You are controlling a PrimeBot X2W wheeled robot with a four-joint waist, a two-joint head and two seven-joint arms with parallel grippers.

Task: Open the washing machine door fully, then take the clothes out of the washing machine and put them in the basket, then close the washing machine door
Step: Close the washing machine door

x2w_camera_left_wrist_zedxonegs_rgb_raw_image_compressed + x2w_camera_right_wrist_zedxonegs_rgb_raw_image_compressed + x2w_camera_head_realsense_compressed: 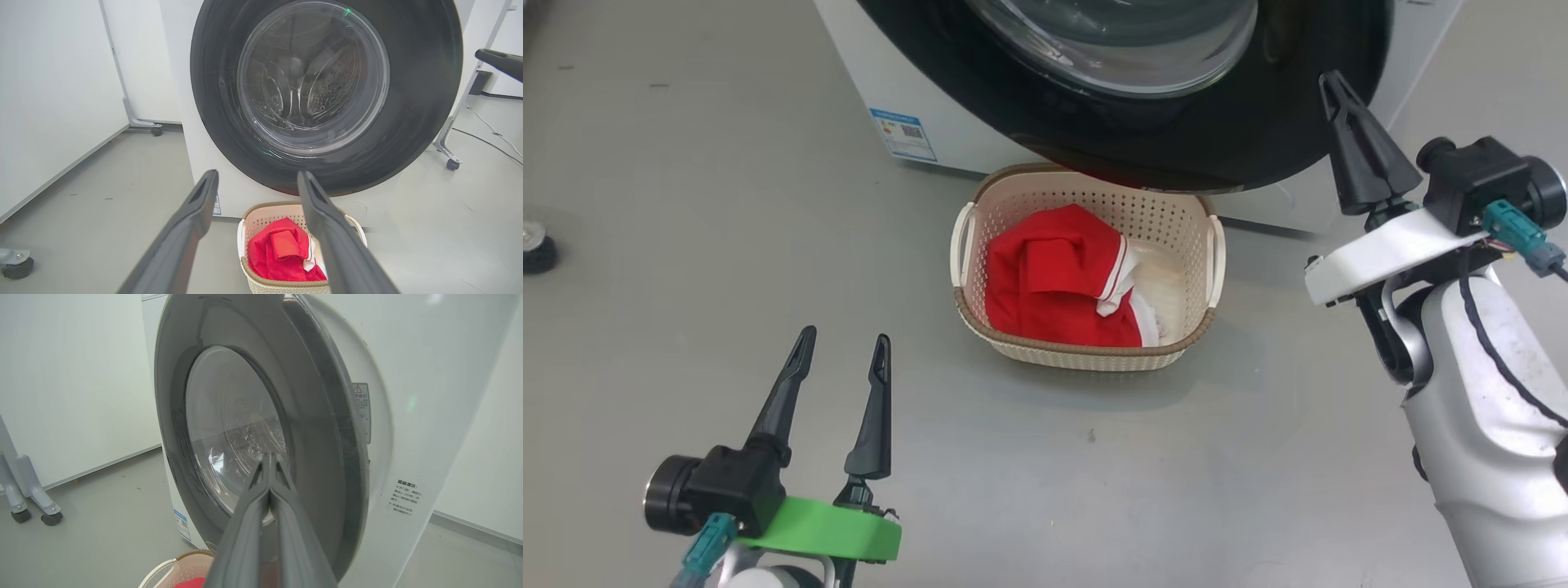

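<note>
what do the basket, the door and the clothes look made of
Basket: moulded plastic, matt cream, by its even punched holes; the brown rim only imitates weave. Door: glossy black frame, probably plastic, showing reflections; clear bowl, likely glass, the drum visible through it. Clothes: soft red fabric, matt, folded and creased.

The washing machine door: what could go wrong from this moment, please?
1. The washing machine door looks nearly closed, but I cannot tell whether it is latched; if the shut right gripper near its frame leaves, it may swing open.
2. The basket with the clothes stands right below the door, so a lowering arm could knock it.
</note>
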